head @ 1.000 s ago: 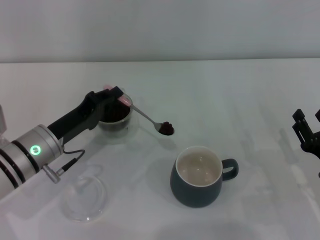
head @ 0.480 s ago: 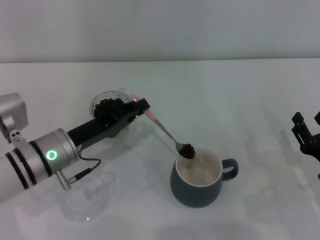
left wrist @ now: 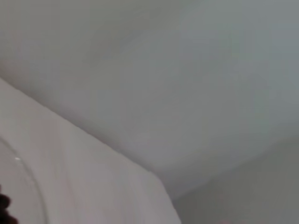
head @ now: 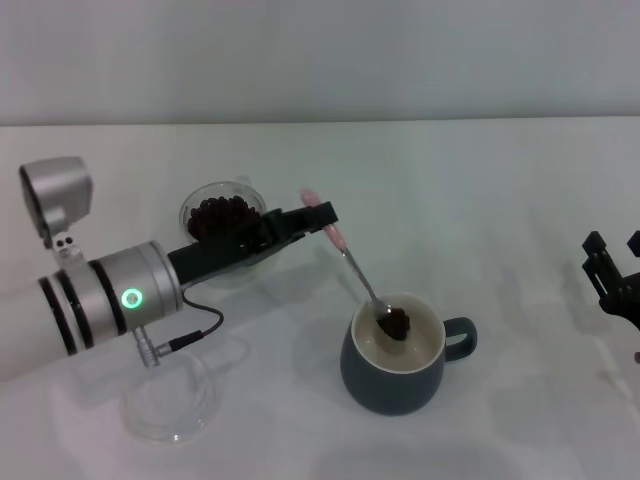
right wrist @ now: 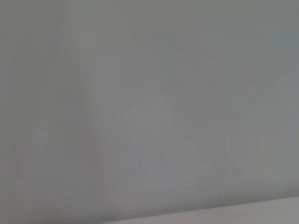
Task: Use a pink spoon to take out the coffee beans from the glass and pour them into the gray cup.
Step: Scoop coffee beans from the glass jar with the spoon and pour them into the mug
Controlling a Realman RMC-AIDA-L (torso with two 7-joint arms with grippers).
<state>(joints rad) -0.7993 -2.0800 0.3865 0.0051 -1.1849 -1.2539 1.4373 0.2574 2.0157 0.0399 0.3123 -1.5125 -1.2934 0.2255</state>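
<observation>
In the head view my left gripper (head: pixel 318 214) is shut on the pale pink handle of the pink spoon (head: pixel 350 262). The spoon slopes down to the right, and its bowl sits over the cream inside of the gray cup (head: pixel 398 352) with a few dark coffee beans (head: pixel 394 322) in it. Behind the left arm stands the glass (head: pixel 222 215), holding more coffee beans (head: pixel 218 212). My right gripper (head: pixel 612 270) is parked at the right edge of the table, far from the cup.
A flat shallow clear glass dish (head: pixel 170 396) lies at the front left, under the left forearm. A cable (head: pixel 190 336) hangs from that arm. The cup's loop handle (head: pixel 461 337) points right. White tabletop (head: pixel 500 200) spreads behind and to the right.
My left arm has carried the spoon with its beans from beside the glass rightward and down, until its bowl is inside the gray cup's mouth. The right arm stayed put.
</observation>
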